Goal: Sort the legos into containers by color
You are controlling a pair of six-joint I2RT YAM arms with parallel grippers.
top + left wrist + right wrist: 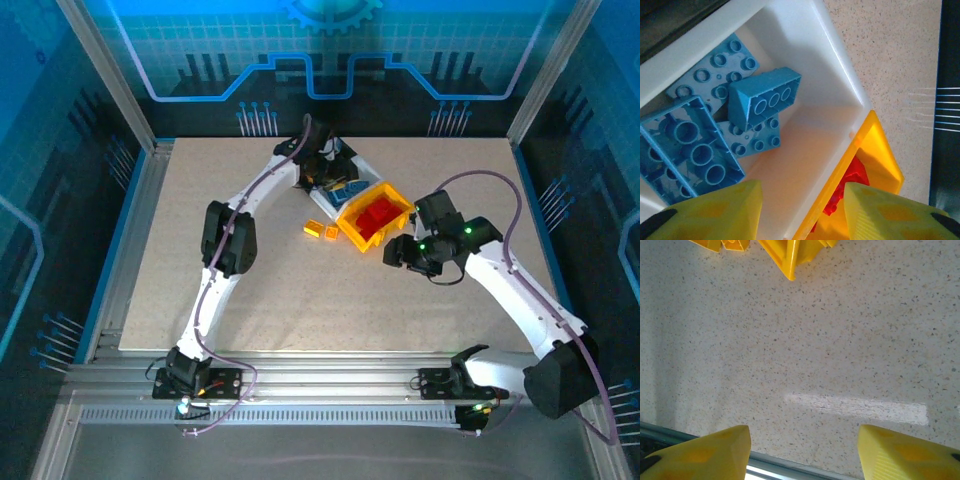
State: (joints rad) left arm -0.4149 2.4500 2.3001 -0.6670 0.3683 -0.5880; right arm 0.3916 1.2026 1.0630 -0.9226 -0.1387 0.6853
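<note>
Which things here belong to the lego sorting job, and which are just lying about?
Job: blue legos, white bin, red legos, yellow bin, loose yellow-orange legos.
Just there: table, purple cable, metal rails.

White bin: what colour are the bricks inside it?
Blue. The bricks in the white bin show best in the left wrist view.
</note>
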